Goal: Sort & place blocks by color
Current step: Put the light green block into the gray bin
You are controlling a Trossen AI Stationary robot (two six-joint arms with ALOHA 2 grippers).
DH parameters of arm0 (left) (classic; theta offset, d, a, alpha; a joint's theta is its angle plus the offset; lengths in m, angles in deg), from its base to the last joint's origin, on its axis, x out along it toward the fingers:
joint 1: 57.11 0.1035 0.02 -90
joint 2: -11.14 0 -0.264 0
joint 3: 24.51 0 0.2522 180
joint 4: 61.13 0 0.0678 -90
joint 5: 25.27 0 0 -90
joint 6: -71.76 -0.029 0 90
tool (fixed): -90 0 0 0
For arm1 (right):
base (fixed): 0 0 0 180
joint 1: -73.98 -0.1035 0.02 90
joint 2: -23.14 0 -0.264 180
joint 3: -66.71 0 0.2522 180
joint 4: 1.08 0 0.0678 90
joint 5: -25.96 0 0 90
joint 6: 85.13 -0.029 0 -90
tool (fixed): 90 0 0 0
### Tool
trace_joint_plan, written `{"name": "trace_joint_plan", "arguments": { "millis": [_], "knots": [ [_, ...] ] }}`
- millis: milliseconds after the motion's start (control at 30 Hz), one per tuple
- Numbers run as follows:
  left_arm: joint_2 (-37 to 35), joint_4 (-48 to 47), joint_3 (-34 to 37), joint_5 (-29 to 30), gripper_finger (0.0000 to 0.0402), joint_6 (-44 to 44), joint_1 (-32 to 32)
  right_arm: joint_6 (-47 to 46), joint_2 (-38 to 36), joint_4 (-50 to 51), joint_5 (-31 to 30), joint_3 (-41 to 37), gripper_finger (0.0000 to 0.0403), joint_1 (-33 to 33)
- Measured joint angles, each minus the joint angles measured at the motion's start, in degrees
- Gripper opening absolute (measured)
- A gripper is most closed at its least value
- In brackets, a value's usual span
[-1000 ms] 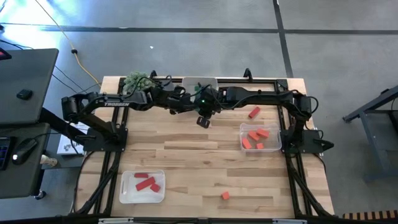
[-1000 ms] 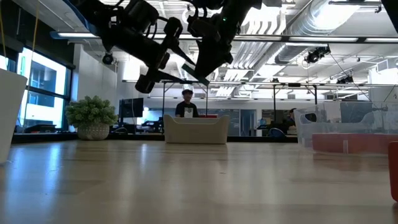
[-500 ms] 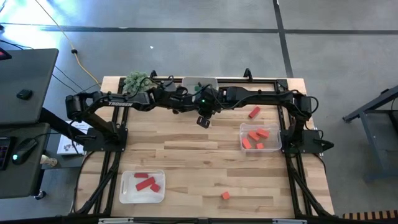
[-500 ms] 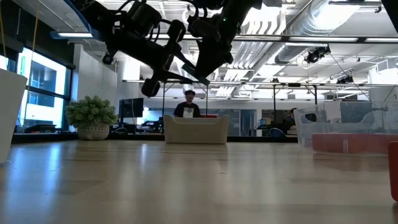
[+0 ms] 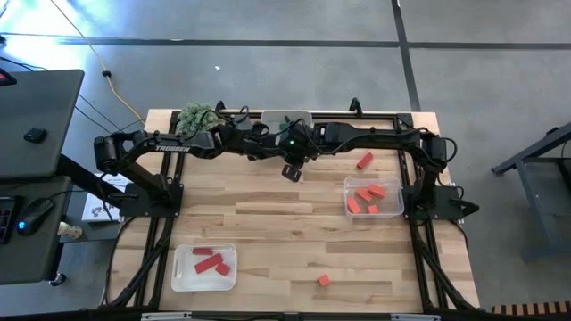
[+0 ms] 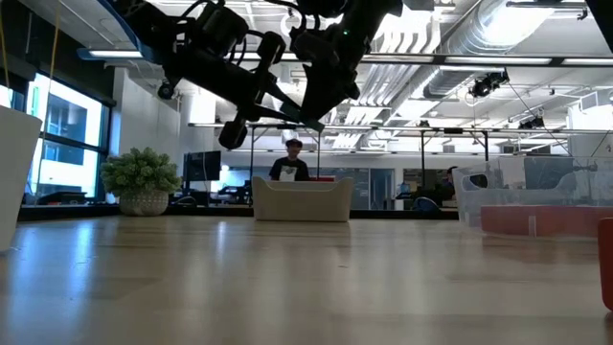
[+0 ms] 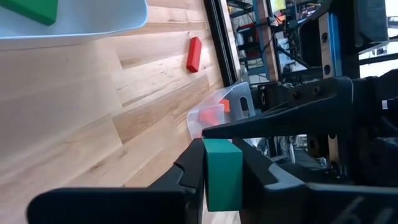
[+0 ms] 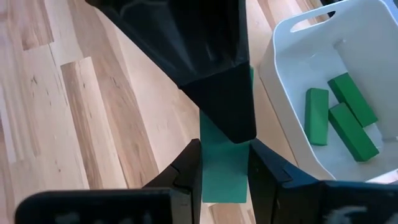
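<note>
Nearest the table's front edge, a loose orange block (image 5: 323, 280) lies on the wooden table (image 5: 268, 214), with a clear tray (image 5: 204, 267) of red blocks (image 5: 210, 261) off to its left. Farther back on the right, another clear tray (image 5: 374, 197) holds orange-coral blocks (image 5: 365, 194), and one red block (image 5: 364, 161) lies just behind that tray. Above the table's rear middle, both arms meet on one green block (image 7: 222, 174): the left gripper (image 7: 217, 177) is clamped on it, and the right gripper (image 8: 224, 171) pinches the same block. Just behind them stands a white bin (image 8: 292, 87) with three green blocks (image 8: 339, 118) inside, beside a spiky green plant ball (image 5: 198, 117).
</note>
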Motion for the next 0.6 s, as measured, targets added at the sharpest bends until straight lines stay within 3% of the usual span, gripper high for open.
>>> {"name": "trace_joint_plan", "arguments": {
  "millis": [233,600],
  "knots": [
    [0.0,0.0,0.0,-0.15,0.0032,-1.95,0.02,-0.16,0.0,-0.58,0.13,0.0,0.0072,0.12],
    [-0.02,-0.17,0.0,-0.66,0.0032,-7.37,0.19,-2.89,0.0,-1.0,-0.14,0.02,0.016,0.23]
  ]
}}
